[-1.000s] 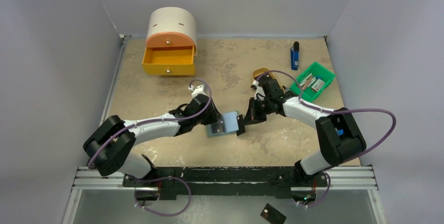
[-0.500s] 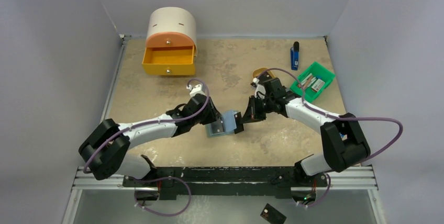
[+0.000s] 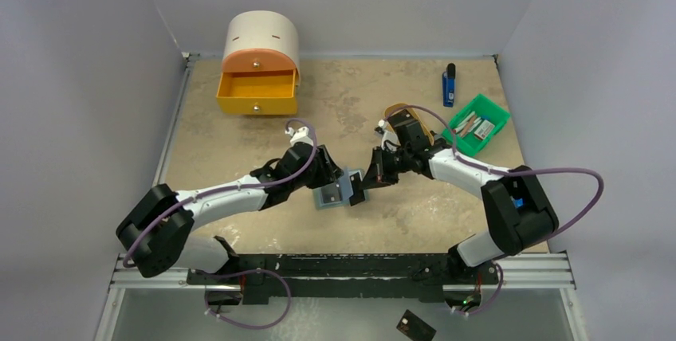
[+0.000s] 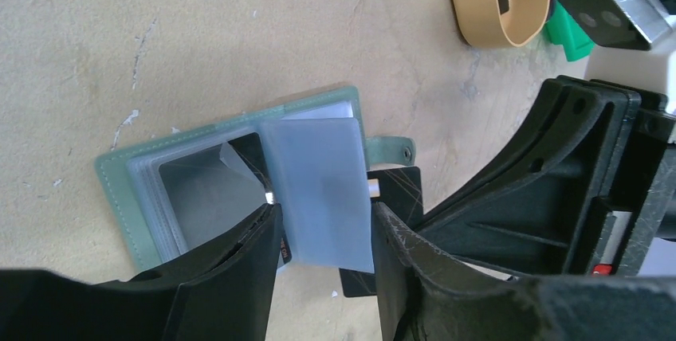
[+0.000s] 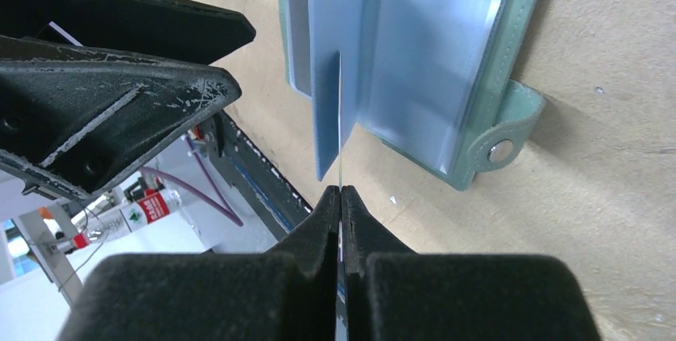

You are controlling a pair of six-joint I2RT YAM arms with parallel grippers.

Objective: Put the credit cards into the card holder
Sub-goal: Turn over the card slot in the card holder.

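Card holder (image 3: 327, 197) open on the table (image 3: 239, 134), credit card (image 4: 398, 190) at its pocket.
Grey-green, it lies at the centre with one pale blue pocket leaf (image 5: 327, 70) standing upright. Both arms reach inward over it: the right gripper (image 5: 341, 191) is clamped on the thin black card, edge-on beside that leaf; the left gripper (image 4: 323, 213) has its fingers spread, gripping nothing.

The top camera looks down from behind over the whole table (image 3: 239, 142), while both wrist cameras, facing each other, closely share the holder (image 4: 319, 186).
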